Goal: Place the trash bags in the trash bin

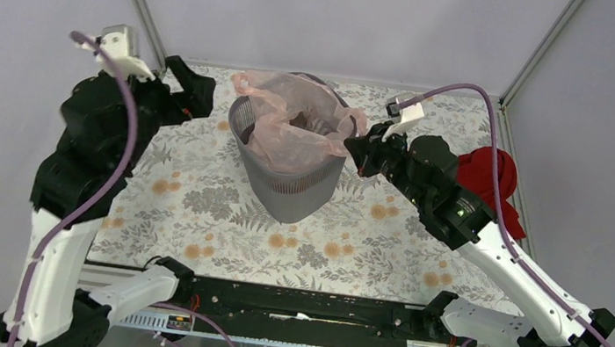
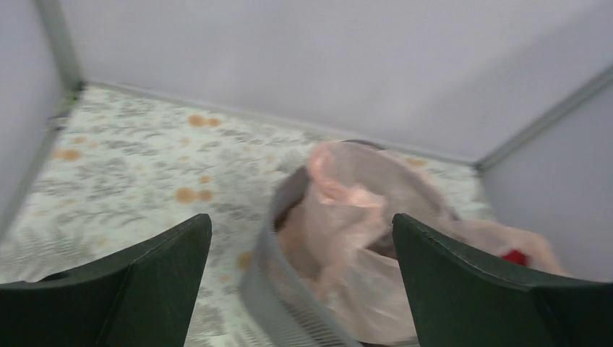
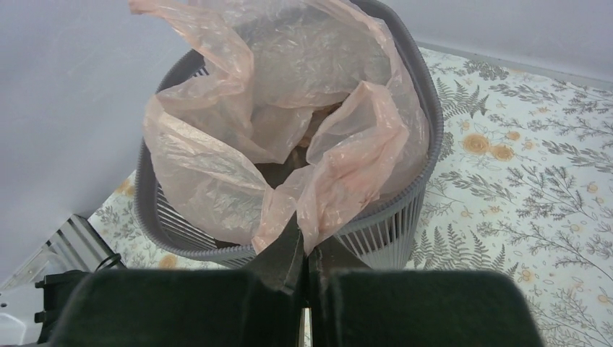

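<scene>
Your right gripper (image 3: 305, 251) clamps the trash bag (image 3: 289, 123) just outside the trash bin (image 3: 401, 217), likely to spread it; left gripper (image 2: 300, 220) hangs released.

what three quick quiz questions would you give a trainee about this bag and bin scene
1. Which end effector pinches the trash bag beside the rim of the trash bin?
2. True or false: the left end effector is shut.
3. The red bundle is: A) inside the bin B) to the right of the bin, apart from it C) in the left end effector.
Key: 1 the right end effector; 2 false, its fingers are spread and hold nothing; 3 B.
</scene>
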`<state>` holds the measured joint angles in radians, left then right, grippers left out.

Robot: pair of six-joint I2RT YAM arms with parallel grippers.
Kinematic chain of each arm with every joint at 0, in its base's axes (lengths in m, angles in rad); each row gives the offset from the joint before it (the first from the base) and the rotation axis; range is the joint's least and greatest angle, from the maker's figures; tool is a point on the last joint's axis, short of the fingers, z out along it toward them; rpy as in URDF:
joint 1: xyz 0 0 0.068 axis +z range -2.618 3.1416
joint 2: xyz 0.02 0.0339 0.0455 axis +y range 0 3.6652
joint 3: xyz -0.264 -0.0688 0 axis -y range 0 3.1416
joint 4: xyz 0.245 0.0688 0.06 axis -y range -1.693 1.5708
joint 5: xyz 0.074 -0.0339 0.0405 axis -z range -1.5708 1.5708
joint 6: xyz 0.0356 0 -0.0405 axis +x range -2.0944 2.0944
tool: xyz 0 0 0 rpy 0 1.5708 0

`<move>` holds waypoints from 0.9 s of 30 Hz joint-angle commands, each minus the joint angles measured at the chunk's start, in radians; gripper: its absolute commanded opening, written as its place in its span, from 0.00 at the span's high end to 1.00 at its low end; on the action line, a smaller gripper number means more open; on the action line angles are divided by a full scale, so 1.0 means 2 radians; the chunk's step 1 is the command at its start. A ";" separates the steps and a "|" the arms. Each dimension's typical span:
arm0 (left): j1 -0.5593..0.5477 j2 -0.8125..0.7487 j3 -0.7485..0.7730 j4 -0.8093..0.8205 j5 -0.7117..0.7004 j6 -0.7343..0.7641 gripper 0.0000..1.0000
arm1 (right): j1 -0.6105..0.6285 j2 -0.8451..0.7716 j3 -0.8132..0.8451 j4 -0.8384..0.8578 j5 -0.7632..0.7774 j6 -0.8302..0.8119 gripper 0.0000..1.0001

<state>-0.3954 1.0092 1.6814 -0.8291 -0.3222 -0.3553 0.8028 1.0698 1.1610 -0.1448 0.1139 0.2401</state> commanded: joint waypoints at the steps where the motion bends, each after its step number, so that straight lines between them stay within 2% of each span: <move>1: 0.002 -0.001 -0.035 0.036 0.109 -0.110 0.01 | -0.001 -0.016 0.017 0.031 -0.022 0.006 1.00; 7: 0.002 0.027 -0.090 0.139 0.181 -0.240 0.03 | -0.001 -0.025 0.013 0.028 -0.018 0.010 1.00; 13: 0.002 0.031 -0.145 0.193 0.163 -0.323 0.09 | -0.002 -0.034 0.008 0.034 -0.020 0.021 1.00; 17: 0.002 0.050 -0.149 0.202 0.136 -0.329 0.16 | -0.001 -0.032 0.009 0.041 -0.030 0.028 1.00; 22: 0.002 0.065 -0.146 0.216 0.107 -0.291 0.40 | -0.001 -0.035 0.004 0.035 -0.033 0.031 1.00; 27: 0.006 0.090 -0.109 0.194 0.098 -0.240 0.45 | -0.001 -0.046 -0.006 0.028 -0.022 0.030 1.00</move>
<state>-0.3939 1.1557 1.3819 -0.4713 -0.0925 -0.9192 0.8028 1.0142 1.1595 -0.1158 0.0616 0.2928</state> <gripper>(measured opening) 0.567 0.011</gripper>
